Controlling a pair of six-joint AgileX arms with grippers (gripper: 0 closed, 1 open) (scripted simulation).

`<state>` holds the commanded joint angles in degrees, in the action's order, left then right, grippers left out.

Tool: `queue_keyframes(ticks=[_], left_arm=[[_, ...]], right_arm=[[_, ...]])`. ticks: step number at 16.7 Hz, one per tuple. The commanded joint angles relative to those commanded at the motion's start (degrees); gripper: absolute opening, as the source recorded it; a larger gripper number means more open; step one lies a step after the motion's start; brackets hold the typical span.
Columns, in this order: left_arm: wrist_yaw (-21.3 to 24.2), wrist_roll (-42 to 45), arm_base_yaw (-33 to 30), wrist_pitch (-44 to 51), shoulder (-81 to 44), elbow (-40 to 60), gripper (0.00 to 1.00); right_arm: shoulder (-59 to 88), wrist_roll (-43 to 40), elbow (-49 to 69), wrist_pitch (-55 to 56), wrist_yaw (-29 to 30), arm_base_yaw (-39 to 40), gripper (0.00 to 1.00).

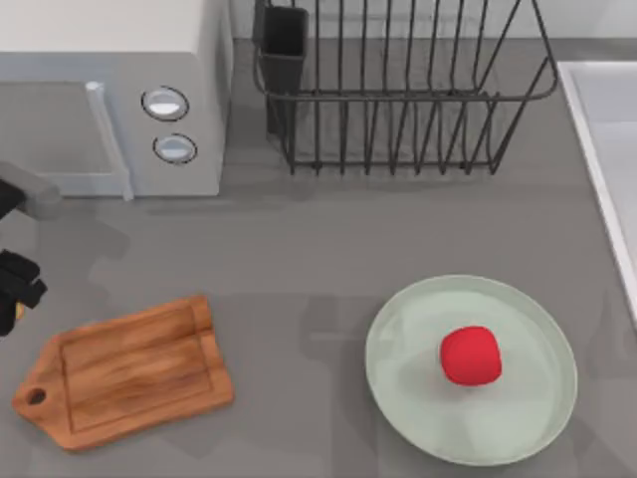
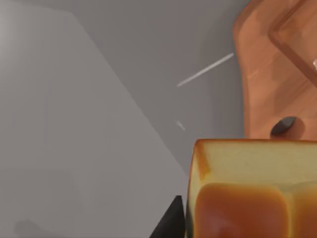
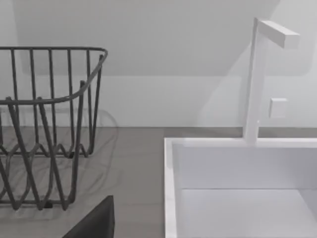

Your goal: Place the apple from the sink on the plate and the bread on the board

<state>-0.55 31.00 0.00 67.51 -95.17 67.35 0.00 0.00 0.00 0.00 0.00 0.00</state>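
Observation:
The red apple (image 1: 471, 356) lies on the pale green plate (image 1: 528, 428) at the front right of the table. The wooden board (image 1: 124, 373) rests bare at the front left, its handle pointing to the left. My left gripper (image 1: 12, 289) hovers at the table's left edge, just behind and left of the board. It is shut on the golden-brown bread (image 2: 252, 193), which sits close to the wrist camera beside one dark finger (image 2: 171, 225). Past the bread, the left wrist view shows the board (image 2: 277, 64). The sink (image 1: 609, 149) is at the right edge. My right arm looks at the sink (image 3: 237, 188), with part of a dark finger (image 3: 94, 223) in sight.
A microwave (image 1: 109, 90) stands at the back left. A dark wire dish rack (image 1: 398, 90) stands at the back middle, also seen as the rack (image 3: 44, 124) next to the sink. A white faucet (image 3: 257, 79) rises behind the sink.

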Motion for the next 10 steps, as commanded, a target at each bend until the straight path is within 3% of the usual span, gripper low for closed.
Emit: queue_keyframes(ticks=[10], left_arm=[[1.00,-73.46,-16.78,-0.95,0.36,-5.17,0.00]], right_arm=[[0.00,0.00,0.00,0.00,0.00,0.00,1.00]])
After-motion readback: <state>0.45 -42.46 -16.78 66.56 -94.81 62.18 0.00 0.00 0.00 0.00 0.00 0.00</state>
